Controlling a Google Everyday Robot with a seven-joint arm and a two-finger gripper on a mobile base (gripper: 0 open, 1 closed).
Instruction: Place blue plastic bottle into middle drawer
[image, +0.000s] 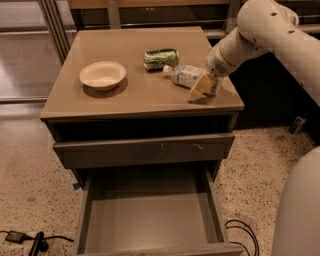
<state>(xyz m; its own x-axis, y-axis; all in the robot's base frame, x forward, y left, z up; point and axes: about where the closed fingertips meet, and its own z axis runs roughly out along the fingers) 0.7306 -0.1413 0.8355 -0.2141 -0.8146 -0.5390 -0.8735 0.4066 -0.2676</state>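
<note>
The blue plastic bottle (184, 75) lies on its side on the cabinet top, white cap pointing left toward the green can. My gripper (204, 86) is down at the bottle's right end, at the cabinet's right front corner, with the white arm reaching in from the upper right. The bottle rests on the top, and its right end is partly hidden by the gripper. The middle drawer (150, 220) is pulled out below, and its flat floor shows bare.
A green drink can (160, 58) lies just left of and behind the bottle. A pale bowl (103, 75) sits on the top at left. A shut drawer front (145, 150) with pale scratches is above the open drawer. Cables (240, 232) lie on the floor.
</note>
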